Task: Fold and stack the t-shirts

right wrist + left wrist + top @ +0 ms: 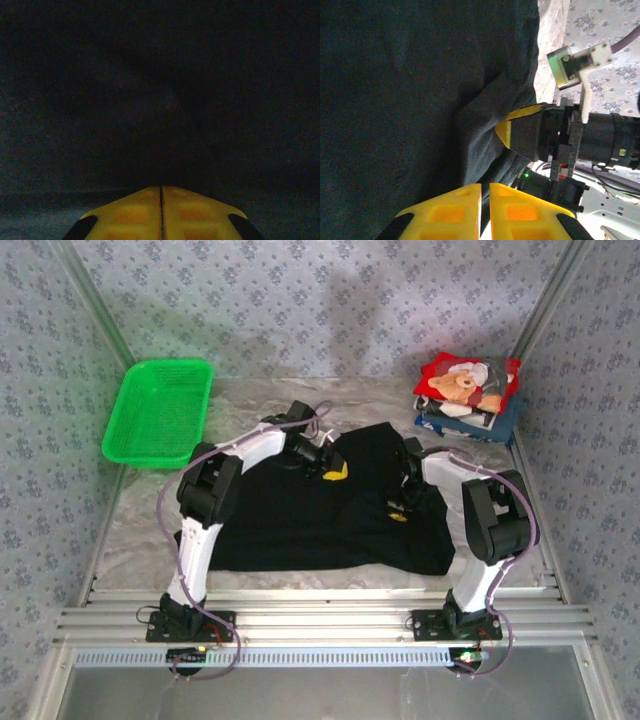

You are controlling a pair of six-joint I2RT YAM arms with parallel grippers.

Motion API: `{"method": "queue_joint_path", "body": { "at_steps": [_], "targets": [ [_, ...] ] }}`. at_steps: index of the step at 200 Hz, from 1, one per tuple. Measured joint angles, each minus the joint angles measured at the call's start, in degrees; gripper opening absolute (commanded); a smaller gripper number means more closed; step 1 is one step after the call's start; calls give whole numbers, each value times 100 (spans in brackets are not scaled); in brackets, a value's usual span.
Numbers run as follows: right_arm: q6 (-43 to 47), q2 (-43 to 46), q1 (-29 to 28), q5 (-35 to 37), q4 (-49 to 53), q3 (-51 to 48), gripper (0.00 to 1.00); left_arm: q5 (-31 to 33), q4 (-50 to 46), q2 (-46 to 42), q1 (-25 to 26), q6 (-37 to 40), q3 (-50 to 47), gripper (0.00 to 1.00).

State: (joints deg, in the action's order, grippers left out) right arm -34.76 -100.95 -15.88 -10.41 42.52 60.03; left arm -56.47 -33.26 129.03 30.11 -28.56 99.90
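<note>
Right gripper (161,188), closest in its own wrist view: yellow fingers pressed flat together with no gap, tips against dark cloth. Whether any fabric is caught between them cannot be told.

Left gripper (485,186), in its wrist view: fingers drawn in to a thin slit. A raised ridge of cloth shows at the tips; whether it is pinched, merely touching or just beyond them is unclear.

Black t-shirt (300,520) lies spread across the middle of the table (140,510), just beyond the arm bases, its far edge rumpled. The left gripper is raised over its far half, near the centre, the right one down on its middle, toward the right side, near each other but apart.

Folded t-shirts (470,410) are stacked at the far right corner, close to the black t-shirt but not touching it. Red teddy-bear shirt (465,380) is on top, with white and dark blue layers beneath.

Green basket (160,410) sits at the far left, apart from the cloth.
</note>
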Motion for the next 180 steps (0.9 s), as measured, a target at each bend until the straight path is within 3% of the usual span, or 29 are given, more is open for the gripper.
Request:
{"method": "queue_joint_path", "body": {
  "at_steps": [22,70,127,180],
  "targets": [
    [0,-9,-4,17,17,15,11,-37,-55,-63,2,46,0,16],
    [-94,20,-4,-4,-61,-39,17,61,-203,-79,308,201,-350,35],
    [-190,190,-2,-57,-306,-214,18,540,46,-79,938,-94,-479,38],
    [-190,282,-4,-74,-437,-293,21,1593,-28,-227,850,-46,-575,39]
  ]
}}
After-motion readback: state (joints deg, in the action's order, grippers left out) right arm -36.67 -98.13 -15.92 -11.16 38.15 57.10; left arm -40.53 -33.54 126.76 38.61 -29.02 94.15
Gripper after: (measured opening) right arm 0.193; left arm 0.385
